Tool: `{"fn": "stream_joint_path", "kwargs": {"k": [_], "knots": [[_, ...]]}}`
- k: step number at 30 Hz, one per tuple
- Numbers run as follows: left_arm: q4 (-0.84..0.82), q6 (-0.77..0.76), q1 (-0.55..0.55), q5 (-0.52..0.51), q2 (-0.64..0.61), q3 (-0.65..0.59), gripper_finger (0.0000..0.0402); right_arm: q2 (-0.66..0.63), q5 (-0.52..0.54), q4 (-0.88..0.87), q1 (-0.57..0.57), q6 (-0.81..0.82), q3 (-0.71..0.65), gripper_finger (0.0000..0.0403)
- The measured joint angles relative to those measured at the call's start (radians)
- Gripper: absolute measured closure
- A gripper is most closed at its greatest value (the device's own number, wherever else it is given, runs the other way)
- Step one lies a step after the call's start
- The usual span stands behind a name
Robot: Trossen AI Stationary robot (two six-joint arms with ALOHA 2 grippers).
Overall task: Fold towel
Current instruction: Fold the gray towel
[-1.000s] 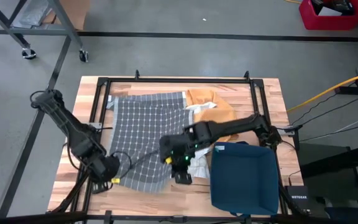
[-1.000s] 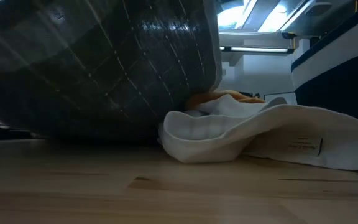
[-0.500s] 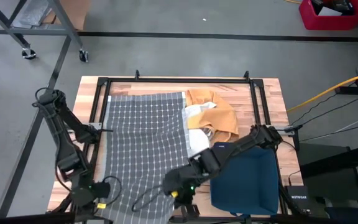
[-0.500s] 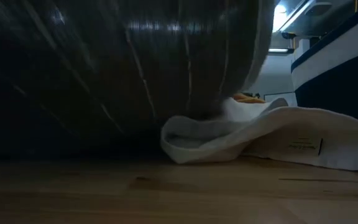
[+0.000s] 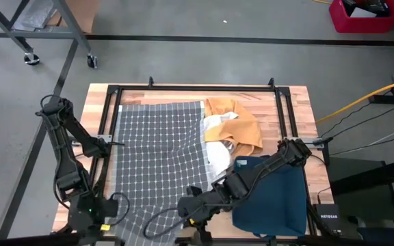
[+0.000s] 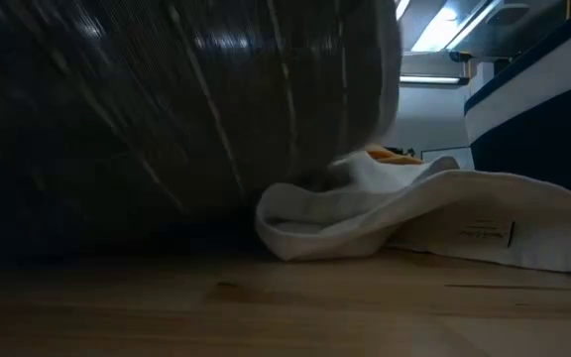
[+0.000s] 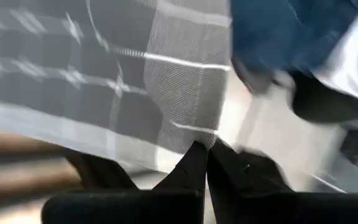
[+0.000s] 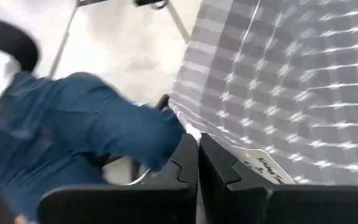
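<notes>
— So where did the left gripper (image 5: 94, 222) stand?

— At the table's (image 5: 293, 102) near edge on the left, jaws pressed together on the near-left corner of the grey checked towel (image 5: 159, 147). The left wrist view showed the hem caught between its fingertips (image 7: 194, 163).

— And the towel itself?

— Spread flat over the left half of the table, long axis running from the far edge toward the near one, so it lay away from both sets of jaws, stretching toward the far side. Its near hem was lifted, hanging dark across the low view.

— Further right?

— The right gripper (image 5: 193, 219) sat at the near edge too, jaws clamped on the near-right corner by the label. Both arms looked equally close, each on its own corner. Beside it lay a white cloth (image 5: 217, 157) and an orange cloth (image 5: 241, 126), with a blue bin (image 5: 269, 198) at the right.

— The coming move?

— Probably carrying both corners toward the far hem, keeping them level so the fold lands square.
</notes>
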Motion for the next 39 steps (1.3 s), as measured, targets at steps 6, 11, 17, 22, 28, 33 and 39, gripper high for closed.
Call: {"fn": "stream_joint_path", "kwargs": {"k": [6, 11, 17, 22, 28, 33, 39], "knots": [[-0.206, 0.076, 0.001, -0.337, 0.0, 0.0, 0.0401, -0.015, 0.05, -0.01, -0.027, -0.022, 0.0, 0.0402], [-0.347, 0.068, 0.0, -0.496, 0.0, 0.0, 0.0401, -0.068, 0.133, -0.046, -0.05, -0.049, 0.0, 0.0402], [-0.618, -0.053, 0.0, -0.702, 0.0, 0.023, 0.0401, -0.137, 0.223, -0.065, -0.103, -0.106, 0.0, 0.0402], [-0.944, -0.295, 0.001, -0.801, -0.003, 0.066, 0.0401, -0.159, 0.301, -0.148, -0.163, -0.168, 0.0, 0.0402], [-0.934, -0.253, 0.058, -0.88, -0.044, 0.044, 0.0401, -0.161, 0.378, -0.221, -0.255, -0.279, 0.0, 0.0402], [-0.931, -0.263, 0.139, -0.963, -0.048, 0.028, 0.0401, -0.163, 0.379, -0.261, -0.327, -0.339, 0.0, 0.0402], [-0.929, -0.173, 0.276, -1.067, -0.048, 0.028, 0.0401, -0.172, 0.4, -0.346, -0.404, -0.419, 0.0, 0.0402]]}}
